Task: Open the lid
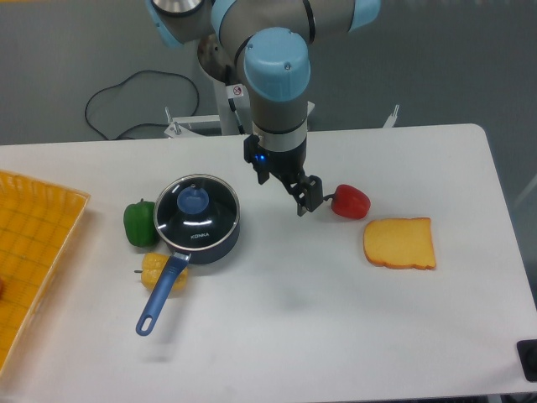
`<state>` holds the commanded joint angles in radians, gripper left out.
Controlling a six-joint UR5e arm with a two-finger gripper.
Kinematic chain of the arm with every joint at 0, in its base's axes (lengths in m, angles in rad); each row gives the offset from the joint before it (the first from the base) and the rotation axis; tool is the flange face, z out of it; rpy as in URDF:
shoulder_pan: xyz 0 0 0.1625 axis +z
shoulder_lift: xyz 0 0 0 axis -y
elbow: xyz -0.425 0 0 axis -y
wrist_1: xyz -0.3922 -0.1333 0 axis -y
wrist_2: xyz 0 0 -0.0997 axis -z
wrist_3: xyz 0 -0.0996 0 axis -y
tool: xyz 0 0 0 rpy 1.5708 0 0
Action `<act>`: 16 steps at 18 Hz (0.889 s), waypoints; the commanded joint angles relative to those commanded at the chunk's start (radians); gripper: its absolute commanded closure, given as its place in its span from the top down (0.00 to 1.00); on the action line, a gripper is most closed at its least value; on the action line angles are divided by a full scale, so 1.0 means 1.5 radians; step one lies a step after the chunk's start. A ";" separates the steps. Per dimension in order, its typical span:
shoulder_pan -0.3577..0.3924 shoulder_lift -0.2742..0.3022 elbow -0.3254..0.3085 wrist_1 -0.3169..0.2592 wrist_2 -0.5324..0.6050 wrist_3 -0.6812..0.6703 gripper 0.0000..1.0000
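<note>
The lid [196,215] is a round dark glass disc with a metal rim, a light-blue knob and white lettering. It rests closed on a dark-blue saucepan [216,245] whose blue handle [161,294] points toward the front left. My gripper [305,198] hangs above the table to the right of the pot, well apart from the lid. Its dark fingers [312,186] point down and hold nothing; I cannot make out the gap between them.
A green pepper [138,222] and a yellow pepper sit against the pot's left side. A red pepper [350,201] lies just right of the gripper, a slice of bread [400,243] further right. A yellow basket [33,252] stands at the left edge.
</note>
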<state>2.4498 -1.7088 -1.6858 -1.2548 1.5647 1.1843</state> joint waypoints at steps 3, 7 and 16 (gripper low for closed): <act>-0.018 -0.014 -0.001 -0.003 0.003 -0.034 1.00; -0.056 -0.040 -0.003 -0.010 -0.006 -0.202 1.00; -0.060 0.003 -0.032 -0.021 -0.092 -0.429 1.00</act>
<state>2.3593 -1.7044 -1.7334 -1.2870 1.4267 0.5406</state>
